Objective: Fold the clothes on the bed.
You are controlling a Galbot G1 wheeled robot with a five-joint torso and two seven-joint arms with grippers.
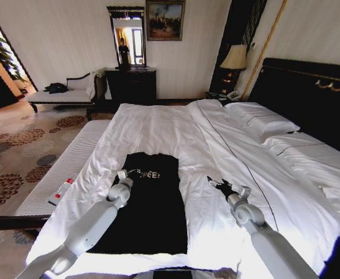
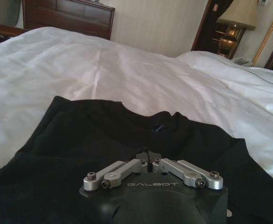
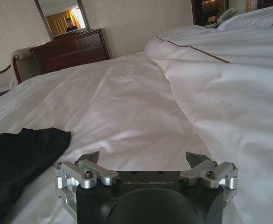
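The black shirt [image 1: 149, 203] lies flat on the bed [image 1: 216, 145], near the foot edge and toward the bed's left side. Its collar end points to the far side, and small white letters show on the chest.

The left gripper [image 1: 123, 174] is over the shirt's far left part, close to the letters. In the left wrist view its fingers [image 2: 148, 156] are pressed together, right above the dark cloth, with the collar just past them. They pinch nothing that I can see.

The right gripper [image 1: 219, 185] is above the bare white sheet, off to the right of the shirt and apart from it. In the right wrist view its fingers [image 3: 92, 157] are spread wide, and a black sleeve [image 3: 29, 144] lies on the sheet to one side.

Farther on, a folded duvet [image 1: 245, 157] runs along the right half of the bed. White pillows [image 1: 262, 119] rest against the dark headboard [image 1: 309, 93].

A red and white remote [image 1: 60, 190] lies on the white bench [image 1: 59, 168] beside the bed's left edge.

By the far wall stand a dark dresser [image 1: 132, 84], a mirror [image 1: 128, 38], a painting [image 1: 165, 20] and a lamp [image 1: 235, 58]. The carpet [image 1: 18, 145] has flower shapes.
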